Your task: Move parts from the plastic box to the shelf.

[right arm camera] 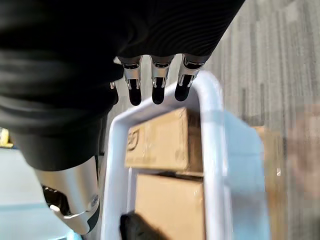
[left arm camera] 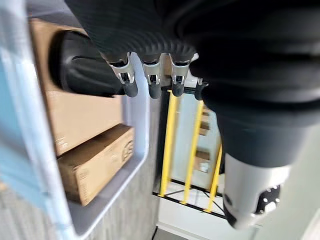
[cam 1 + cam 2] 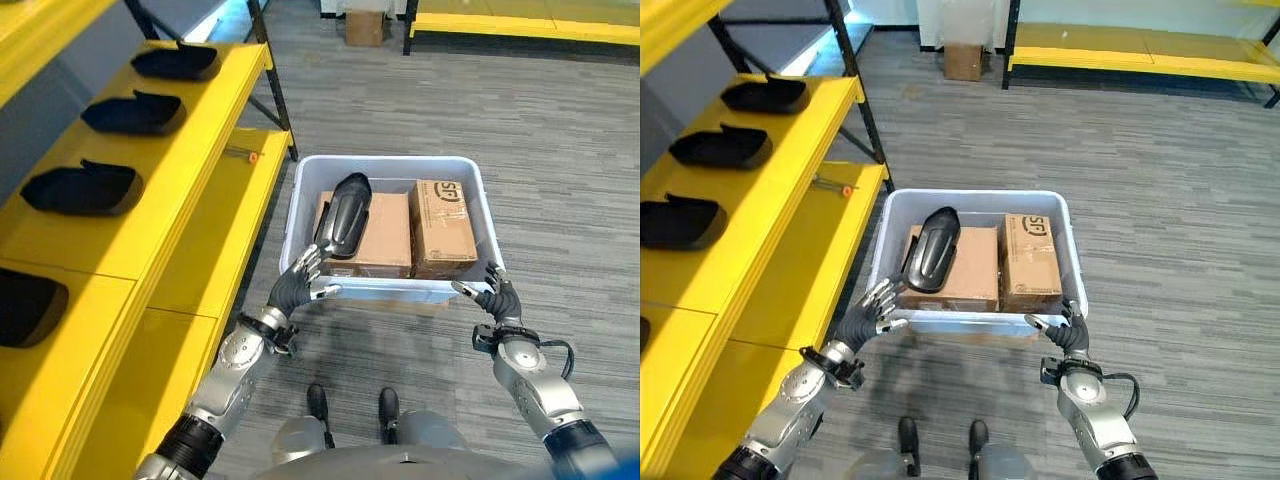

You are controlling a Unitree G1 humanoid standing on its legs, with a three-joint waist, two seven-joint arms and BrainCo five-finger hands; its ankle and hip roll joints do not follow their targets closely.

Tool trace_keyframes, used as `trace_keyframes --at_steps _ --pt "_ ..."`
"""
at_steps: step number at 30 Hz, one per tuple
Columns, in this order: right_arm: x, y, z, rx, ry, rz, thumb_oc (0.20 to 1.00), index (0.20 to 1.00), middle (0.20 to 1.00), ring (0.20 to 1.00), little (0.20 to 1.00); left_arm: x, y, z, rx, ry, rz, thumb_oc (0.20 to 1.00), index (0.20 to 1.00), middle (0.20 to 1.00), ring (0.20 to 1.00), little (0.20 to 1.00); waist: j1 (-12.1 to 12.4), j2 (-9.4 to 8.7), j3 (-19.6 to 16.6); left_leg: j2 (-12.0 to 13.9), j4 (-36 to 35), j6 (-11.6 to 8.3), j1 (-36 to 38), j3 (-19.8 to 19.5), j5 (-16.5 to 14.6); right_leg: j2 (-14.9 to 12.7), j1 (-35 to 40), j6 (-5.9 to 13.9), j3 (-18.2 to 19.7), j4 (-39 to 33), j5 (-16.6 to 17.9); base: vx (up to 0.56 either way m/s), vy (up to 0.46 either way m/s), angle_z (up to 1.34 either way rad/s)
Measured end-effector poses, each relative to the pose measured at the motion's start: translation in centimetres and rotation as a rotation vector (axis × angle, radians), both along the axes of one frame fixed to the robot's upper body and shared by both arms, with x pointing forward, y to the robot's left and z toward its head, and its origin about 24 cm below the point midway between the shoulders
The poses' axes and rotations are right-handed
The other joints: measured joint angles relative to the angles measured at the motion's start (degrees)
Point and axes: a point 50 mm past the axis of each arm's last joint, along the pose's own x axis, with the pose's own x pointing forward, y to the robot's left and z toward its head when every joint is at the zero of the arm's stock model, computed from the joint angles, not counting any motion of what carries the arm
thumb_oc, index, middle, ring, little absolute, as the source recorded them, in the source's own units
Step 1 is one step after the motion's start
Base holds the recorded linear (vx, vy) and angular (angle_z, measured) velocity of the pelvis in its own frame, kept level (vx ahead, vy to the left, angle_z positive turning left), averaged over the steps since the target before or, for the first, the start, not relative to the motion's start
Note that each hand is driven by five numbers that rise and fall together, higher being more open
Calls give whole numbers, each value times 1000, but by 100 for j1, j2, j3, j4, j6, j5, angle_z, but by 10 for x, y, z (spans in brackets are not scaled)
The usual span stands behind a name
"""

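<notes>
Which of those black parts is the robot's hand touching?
The black part in the plastic box, lying on the cardboard boxes; the left hand is at its near end. The other black parts lie on the yellow shelf, away from both hands.

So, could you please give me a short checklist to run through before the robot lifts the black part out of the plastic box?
1. Black part lies on top of the cardboard boxes in the plastic box, not buried: ok.
2. Left hand is at the part's near end, fingers straight, not closed on it: not ok.
3. Whether those fingers touch the part: cannot tell.
4. Right hand is open at the box's near right corner, away from the part: ok.
5. Yellow shelf has bare surface beside the black parts already on it: ok.
</notes>
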Motion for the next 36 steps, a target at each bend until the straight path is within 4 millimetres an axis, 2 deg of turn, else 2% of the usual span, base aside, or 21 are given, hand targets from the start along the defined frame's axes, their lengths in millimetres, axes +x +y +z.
trace_keyframes --at_steps 3,7,17,19,20,21,22,23,24,25,27,28,29,30,31,32,33,34,36 --pt "7 9 5 22 -32 3 1000 1000 1000 1000 1000 3 1 11 4 -40 -11 1000 1000 1000 1000 1000 137 2 -2 -121 -8 53 36 -4 -39 -115 115 140 -27 -162 73 28 48 5" --pt "12 11 10 22 -52 -4 1000 1000 1000 1000 1000 2 -1 17 10 -56 -36 1000 1000 1000 1000 1000 241 -9 -11 -166 -11 87 161 -13 -62 -139 314 163 -36 -369 168 40 58 1" --pt "12 11 10 18 -50 -34 1000 1000 1000 1000 1000 0 0 10 33 7 -49 1000 1000 1000 1000 1000 259 -21 -212 -189 -12 139 290 16 -97 -155 472 166 -35 -375 194 -19 107 -1" --pt "13 11 11 22 -53 -49 1000 1000 1000 1000 1000 -1 0 9 36 16 -53 1000 1000 1000 1000 1000 268 -22 -227 -183 -12 167 320 57 -99 -161 366 214 -109 -152 157 -70 122 -11" --pt "16 13 13 30 -61 -54 1000 1000 1000 1000 1000 0 0 9 37 19 -62 1000 1000 1000 1000 1000 281 -11 -220 -197 -5 198 325 116 -120 -165 179 242 -318 156 151 -25 107 -45" --pt "24 17 16 51 -71 -67 1000 1000 1000 1000 1000 -1 -1 9 42 27 -75 1000 1000 1000 1000 1000 355 40 -186 -68 44 271 316 271 -174 -198 -288 332 -731 962 96 77 58 -90" --pt "30 23 17 65 -73 -71 1000 1000 1000 1000 1000 -1 -1 8 50 35 -94 1000 1000 1000 1000 1000 463 27 -175 -12 22 286 418 529 -224 -451 -752 593 -1439 1850 24 129 1 -101" --pt "30 25 17 71 -72 -76 1000 1000 1000 1000 1000 -3 0 5 48 45 -94 1000 1000 1000 1000 1000 528 6 -181 -78 68 314 446 641 -364 -856 -880 781 -1955 2260 -160 252 -108 -80" --pt "30 25 17 72 -71 -80 1000 1000 1000 1000 1000 -4 2 4 50 52 -88 1000 1000 1000 1000 1000 593 -67 -232 -154 78 319 466 704 -386 -1168 -941 803 -2079 2198 -170 177 -190 -38" --pt "31 26 16 75 -72 -78 1000 1000 1000 1000 1000 -6 5 3 54 57 -81 1000 1000 1000 1000 1000 634 -90 -244 -164 84 261 466 761 -424 -1310 -935 804 -2128 1952 -171 133 -172 -25" --pt "30 29 15 79 -69 -65 1000 1000 1000 1000 1000 -7 9 1 73 69 -77 1000 1000 1000 1000 1000 584 -191 -199 -162 270 272 279 674 -440 -1440 -914 1084 -1646 1050 53 132 -169 5" --pt "27 30 13 78 -61 -63 1000 1000 1000 1000 1000 -8 9 0 80 78 -85 1000 1000 1000 1000 1000 573 -147 -173 -173 272 266 221 609 -432 -1524 -936 1145 -1434 705 158 236 -209 25" --pt "24 29 10 77 -55 -66 1000 1000 1000 1000 1000 -7 7 -2 80 84 -92 1000 1000 1000 1000 1000 516 -206 -154 -174 315 260 181 528 -439 -1535 -946 1277 -1092 513 339 213 -143 38" --pt "21 27 5 75 -37 -73 1000 1000 1000 1000 1000 -6 5 -3 88 90 -110 1000 1000 1000 1000 1000 415 -177 -72 -166 331 256 157 354 -440 -1505 -892 1273 -744 226 496 260 -119 47" --pt "19 27 2 74 -23 -74 1000 1000 1000 1000 1000 -7 2 -5 90 96 -130 1000 1000 1000 1000 1000 359 -188 -24 -149 317 240 165 315 -430 -1496 -882 1201 -623 -24 609 276 -97 47" --pt "16 26 -1 76 -11 -72 1000 1000 1000 1000 1000 -10 0 -8 90 104 -145 1000 1000 1000 1000 1000 329 -244 -10 -142 315 139 185 307 -429 -1499 -763 1183 -664 -267 652 344 -100 35" --pt "11 22 -7 70 13 -77 1000 1000 1000 1000 1000 -21 -1 -17 76 141 -152 1000 1000 1000 1000 1000 228 -229 34 -6 324 -65 383 295 -492 -1370 -534 939 -762 -372 1039 273 -66 13" --pt "12 15 -4 52 2 -85 1000 1000 1000 1000 1000 -28 -2 -23 69 165 -159 1000 1000 1000 1000 1000 230 -39 -10 269 309 -184 444 335 -538 -1079 -430 783 -834 -423 1147 253 -53 2" --pt "17 4 4 14 -31 -87 1000 1000 1000 1000 1000 -24 -4 -18 61 136 -160 1000 1000 1000 1000 1000 226 82 9 508 323 -235 466 391 -478 -768 -308 499 -966 -623 1235 159 -45 -8"
